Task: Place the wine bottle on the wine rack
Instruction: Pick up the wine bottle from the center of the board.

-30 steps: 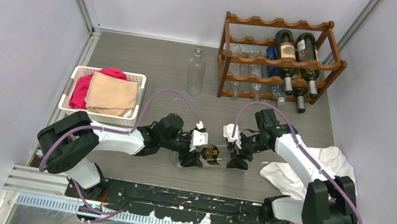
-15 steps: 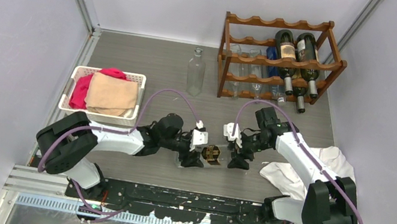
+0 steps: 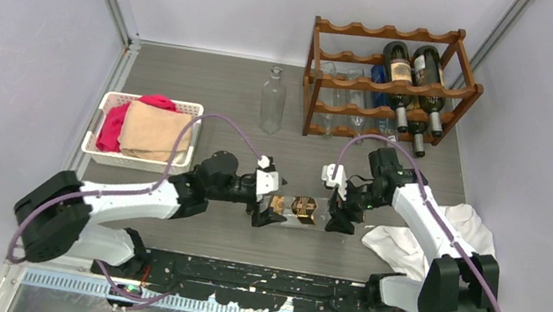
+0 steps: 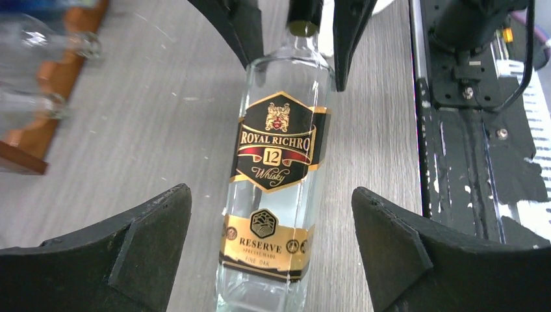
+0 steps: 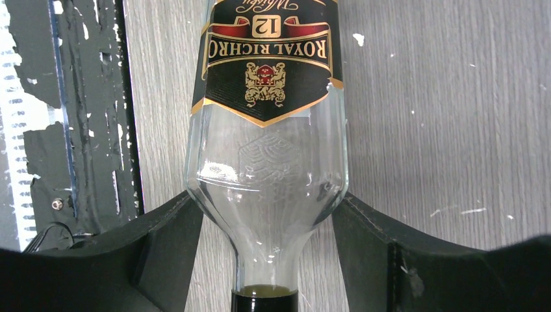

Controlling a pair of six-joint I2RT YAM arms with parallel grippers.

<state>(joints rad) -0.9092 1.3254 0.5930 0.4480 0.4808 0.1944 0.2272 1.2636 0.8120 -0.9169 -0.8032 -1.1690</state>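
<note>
Lift-off step, probably: got the wine bottle point(image 3: 294, 207) lying flat on the table point(image 3: 208, 85), right gripper point(image 5: 266, 198) clamped on its shoulder, left gripper point(image 4: 269, 195) spread wide, off the glass. Better lift slow and level, then aim for a free scallop on the wine rack point(image 3: 379, 31). Watch for the clear bottle point(image 3: 271, 100) standing just beside it and the dark bottles point(image 3: 398, 66) filling the right-hand slots.

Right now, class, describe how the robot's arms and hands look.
The left arm and right arm have white shells, black joints and a looping purple cable each. The left hand and right hand each carry a white block and black wedge-shaped fingers.
</note>
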